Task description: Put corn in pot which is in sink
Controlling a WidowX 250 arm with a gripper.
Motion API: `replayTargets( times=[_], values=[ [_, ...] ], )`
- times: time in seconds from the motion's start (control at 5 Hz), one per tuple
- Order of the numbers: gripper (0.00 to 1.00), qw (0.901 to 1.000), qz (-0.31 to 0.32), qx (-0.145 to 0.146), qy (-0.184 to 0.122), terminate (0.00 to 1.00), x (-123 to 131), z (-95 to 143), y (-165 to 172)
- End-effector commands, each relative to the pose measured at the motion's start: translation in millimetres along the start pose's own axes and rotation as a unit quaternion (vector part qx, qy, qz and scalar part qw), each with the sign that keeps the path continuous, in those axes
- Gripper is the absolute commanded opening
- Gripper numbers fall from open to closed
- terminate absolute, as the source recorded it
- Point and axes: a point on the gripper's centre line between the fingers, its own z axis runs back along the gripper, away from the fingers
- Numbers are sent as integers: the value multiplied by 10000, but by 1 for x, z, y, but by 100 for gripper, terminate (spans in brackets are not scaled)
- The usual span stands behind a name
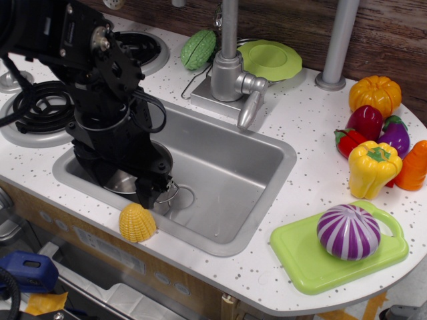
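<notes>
The yellow ribbed corn (137, 222) sits on the front rim of the sink (230, 175), near the middle of its front edge. The shiny steel pot (120, 182) stands in the left part of the sink, mostly hidden under my black arm; one wire loop handle sticks out to its right. My gripper (151, 192) hangs low over the pot's right side, just behind and above the corn, apart from it. Its dark fingers blend into the arm, but the jaws stand wide open. Nothing shows held in it.
A faucet (230, 73) stands behind the sink, beside a green bumpy toy (199, 49) and a green plate (270, 59). Stove burners (40, 107) lie left. Toy vegetables, including a yellow bell pepper (373, 167), sit right, and a purple onion on a green cutting board (300, 253).
</notes>
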Motion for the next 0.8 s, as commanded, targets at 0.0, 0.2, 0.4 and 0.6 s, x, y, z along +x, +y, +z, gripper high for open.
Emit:
replayTargets(
  times=[0.0, 0.2, 0.4, 0.6],
  values=[
    [100, 10000, 0, 0, 0, 0, 0, 0, 0],
    [100, 9996, 57, -130, -238, 0, -3, -19, -5],
    [100, 9988, 94, -340, -330, 0, -3, -33, 1],
    [100, 9991, 46, -258, -345, 0, -8, -40, 6]
  ],
)
